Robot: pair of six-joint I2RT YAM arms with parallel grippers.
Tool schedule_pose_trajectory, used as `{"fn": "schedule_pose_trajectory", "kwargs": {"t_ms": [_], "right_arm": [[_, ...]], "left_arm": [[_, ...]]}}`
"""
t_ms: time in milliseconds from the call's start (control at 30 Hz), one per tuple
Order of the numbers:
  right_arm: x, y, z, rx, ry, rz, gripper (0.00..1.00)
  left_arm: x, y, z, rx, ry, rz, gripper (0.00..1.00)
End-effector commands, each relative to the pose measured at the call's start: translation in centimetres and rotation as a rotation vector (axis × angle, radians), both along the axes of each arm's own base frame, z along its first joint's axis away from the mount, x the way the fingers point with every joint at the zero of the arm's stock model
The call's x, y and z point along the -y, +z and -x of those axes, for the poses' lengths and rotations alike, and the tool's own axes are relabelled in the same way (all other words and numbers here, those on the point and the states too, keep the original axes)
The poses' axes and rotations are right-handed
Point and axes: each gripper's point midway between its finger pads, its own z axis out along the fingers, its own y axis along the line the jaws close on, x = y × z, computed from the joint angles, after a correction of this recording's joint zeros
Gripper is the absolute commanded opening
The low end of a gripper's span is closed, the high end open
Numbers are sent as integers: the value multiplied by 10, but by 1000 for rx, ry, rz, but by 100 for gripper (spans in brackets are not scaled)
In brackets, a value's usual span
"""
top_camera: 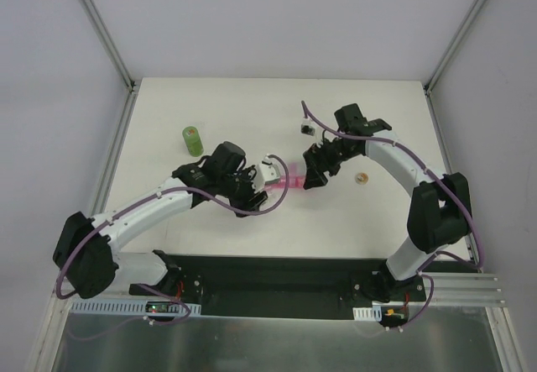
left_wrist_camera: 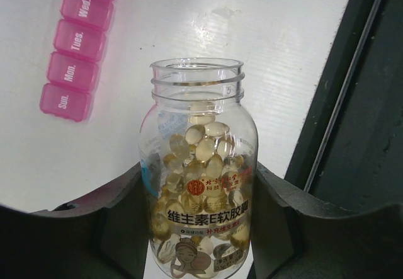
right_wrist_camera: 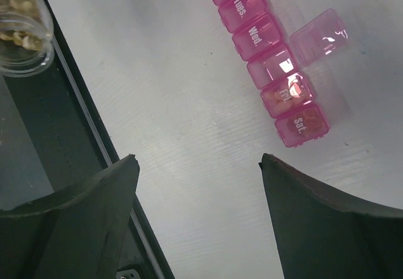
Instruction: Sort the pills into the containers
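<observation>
1. Arms seen from above: both reach over the white table (top_camera: 235, 112) and meet near its middle. Your left gripper (top_camera: 263, 176) carries a clear bottle (top_camera: 270, 170). Your right gripper (top_camera: 313, 175) hangs just beside one end of the pink strip (top_camera: 287, 186), which lies between the two grippers. From here you cannot tell how wide the right fingers stand. A green bottle (top_camera: 193, 141) sits well apart to the left, and a small round tan object (top_camera: 362, 178) lies just right of the right gripper.
2. Left wrist view: your fingers (left_wrist_camera: 119, 228) are drawn in narrow on the clear bottle, one pressed to each side of its lower half. Its threaded mouth is open. The pills (left_wrist_camera: 204, 150) are yellow, translucent softgels, heaped inside to just below the neck. The pink strip lies on the table beyond and to the left, apart from the bottle. The lids marked Sun., Mon., Tues. and Wed. are shut.
3. Right wrist view: your fingers (right_wrist_camera: 82, 216) are spread wide, with bare table between them. The pink strip lies beyond them to the upper right, apart from both. Tues. and Wed. are shut, and the next lid is flipped open sideways. Fri. and Sat. follow, with Sat. nearest you. You can see tan pills inside them. The clear bottle with its pills shows at the top left corner.
</observation>
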Motion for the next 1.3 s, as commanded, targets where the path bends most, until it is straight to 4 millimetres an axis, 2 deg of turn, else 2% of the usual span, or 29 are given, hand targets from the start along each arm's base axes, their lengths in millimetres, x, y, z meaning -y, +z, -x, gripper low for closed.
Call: {"fn": "schedule_pose_trajectory", "kwargs": {"t_ms": [0, 300, 467, 633, 667, 867, 1267], "right_arm": [[6, 10, -2, 11, -21, -16, 82], [24, 6, -17, 4, -69, -22, 82], [30, -7, -20, -25, -49, -4, 82], [31, 0, -24, -100, -85, -82, 82], [34, 3, -26, -102, -100, -91, 82], [41, 12, -31, -119, -149, -140, 81], [53, 15, -38, -126, -198, -160, 81]], "left_arm": [[9, -17, -19, -3, 1, -37, 0], [19, -35, -42, 4, -13, -108, 0], [26, -47, -53, 28, -75, -141, 0], [33, -51, -69, 66, -137, -148, 0], [37, -46, -76, 79, -138, -138, 0], [49, -49, -93, 31, -145, -93, 0], [57, -64, -101, -97, -111, -132, 0]]}}
